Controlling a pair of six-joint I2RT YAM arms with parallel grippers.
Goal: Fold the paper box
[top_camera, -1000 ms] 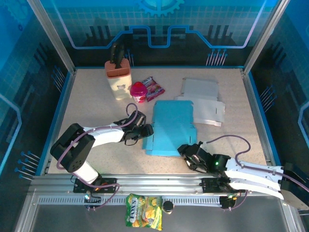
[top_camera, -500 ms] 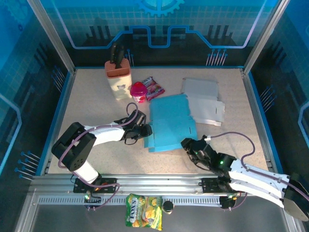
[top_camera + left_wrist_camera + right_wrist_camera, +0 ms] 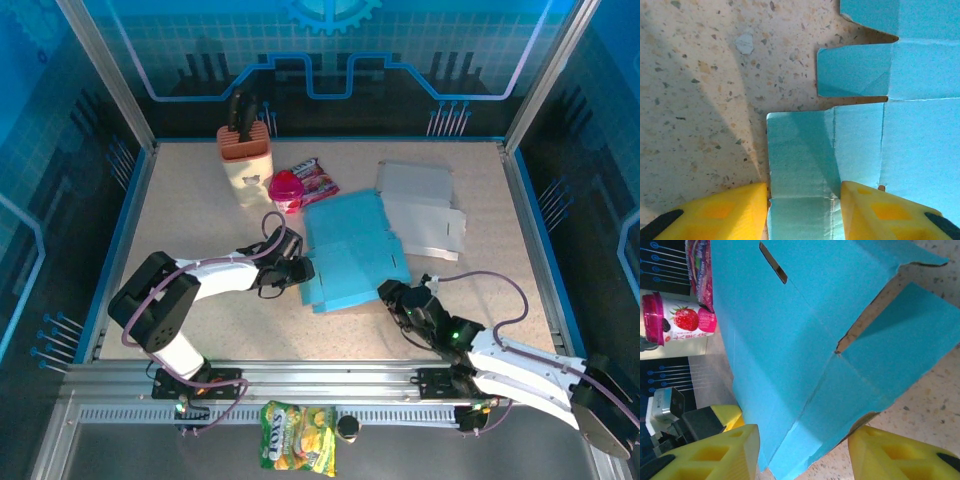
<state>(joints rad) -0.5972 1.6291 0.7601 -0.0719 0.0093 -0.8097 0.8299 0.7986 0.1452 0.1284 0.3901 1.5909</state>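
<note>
The flat blue paper box (image 3: 352,255) lies unfolded at the table's (image 3: 190,240) centre. Two arms reach low across the table toward it. The left gripper (image 3: 303,272) meets the box's left edge, its yellow fingers (image 3: 710,210) parted and straddling one flap (image 3: 802,150). The right gripper (image 3: 393,296) meets the box's near right corner, which lies between its slightly wider parted fingers (image 3: 705,452). Beyond the box are one grey cardboard sheet (image 3: 422,210), just beside its far right edge, one snack packet (image 3: 318,182), one yogurt cup (image 3: 287,190) and one knife block (image 3: 243,155). One chip bag (image 3: 298,436) lies before the arm bases.
</note>
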